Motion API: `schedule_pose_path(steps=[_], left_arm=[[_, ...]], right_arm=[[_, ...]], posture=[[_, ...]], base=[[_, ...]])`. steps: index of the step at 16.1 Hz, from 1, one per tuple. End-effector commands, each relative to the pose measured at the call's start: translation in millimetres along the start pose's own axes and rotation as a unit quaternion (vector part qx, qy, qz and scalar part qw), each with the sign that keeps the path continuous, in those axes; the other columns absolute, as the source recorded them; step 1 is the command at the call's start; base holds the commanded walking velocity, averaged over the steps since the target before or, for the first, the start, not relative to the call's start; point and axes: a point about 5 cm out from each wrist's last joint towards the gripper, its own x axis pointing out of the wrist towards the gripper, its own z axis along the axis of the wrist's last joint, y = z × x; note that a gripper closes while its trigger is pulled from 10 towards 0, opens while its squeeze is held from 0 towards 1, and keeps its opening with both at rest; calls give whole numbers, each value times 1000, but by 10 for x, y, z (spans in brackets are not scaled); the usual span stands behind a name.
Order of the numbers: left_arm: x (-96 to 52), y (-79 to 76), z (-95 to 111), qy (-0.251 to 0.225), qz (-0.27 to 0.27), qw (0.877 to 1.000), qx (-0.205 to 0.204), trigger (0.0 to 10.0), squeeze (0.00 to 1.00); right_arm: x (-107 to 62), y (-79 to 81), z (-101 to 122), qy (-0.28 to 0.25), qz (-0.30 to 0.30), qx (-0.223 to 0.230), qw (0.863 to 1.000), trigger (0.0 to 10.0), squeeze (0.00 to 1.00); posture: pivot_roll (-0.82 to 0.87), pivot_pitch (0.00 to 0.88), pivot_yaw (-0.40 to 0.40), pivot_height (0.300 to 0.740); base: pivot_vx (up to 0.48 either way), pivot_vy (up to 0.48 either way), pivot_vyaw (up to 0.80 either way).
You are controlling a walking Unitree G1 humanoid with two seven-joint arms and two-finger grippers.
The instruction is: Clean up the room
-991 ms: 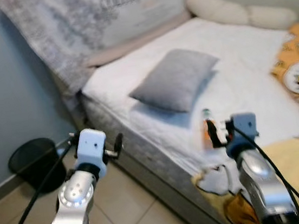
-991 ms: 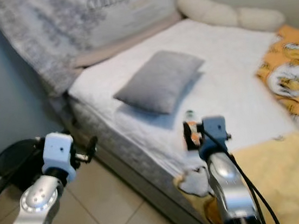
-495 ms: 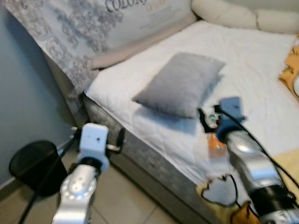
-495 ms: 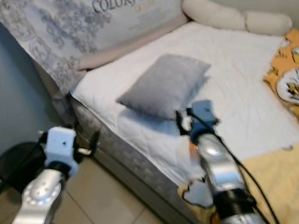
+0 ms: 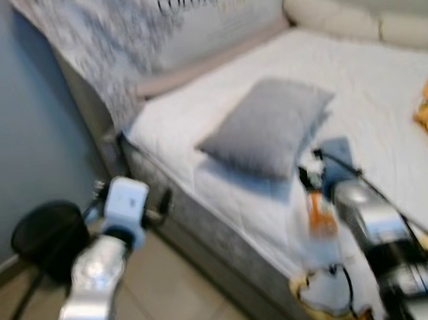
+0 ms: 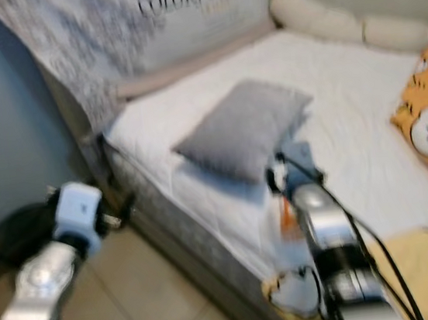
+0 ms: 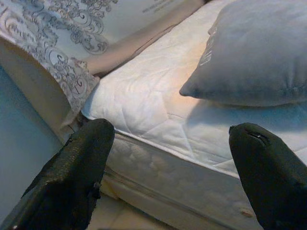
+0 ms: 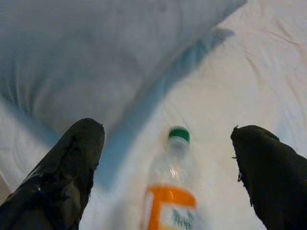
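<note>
Right gripper (image 8: 168, 158) released, fingers spread, bottle (image 8: 168, 201) between them on bed (image 5: 376, 78), near pillow (image 5: 268, 126). Left gripper (image 7: 168, 158) released, beside bed.

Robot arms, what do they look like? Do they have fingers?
Both arms are shiny silver tubes with black cables running along them. Each wrist has a pale boxy block. The left gripper and right gripper each have two long, rounded black fingers, a bit rough-looking.
</note>
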Motion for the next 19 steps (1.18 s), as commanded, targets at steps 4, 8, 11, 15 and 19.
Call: schedule_pose_path(steps=[4,8,11,15,19], left_arm=[[9,-44,34,-5,-34,999,7,10000,0],[-52,-189,-8,16,-114,993,0,10000,0],[-77,-278,21,24,-175,984,-3,10000,0],[-124,-369,95,36,-257,966,-12,10000,0],[-134,-361,109,44,-277,960,-4,10000,0]], right_arm=[[60,-289,0,58,-38,15,997,10000,1000],[88,-268,21,92,-23,46,994,10000,1000],[117,-229,-5,124,-25,29,991,10000,0],[155,-207,-65,163,-32,40,985,10000,0],[163,-223,-183,196,-44,75,977,10000,0]], posture=[[58,0,-23,740],[64,0,-34,740],[65,0,-34,740],[62,0,-23,740],[58,0,-11,740]], base=[[308,0,0],[73,0,0],[0,0,0],[0,0,0],[0,0,0]])
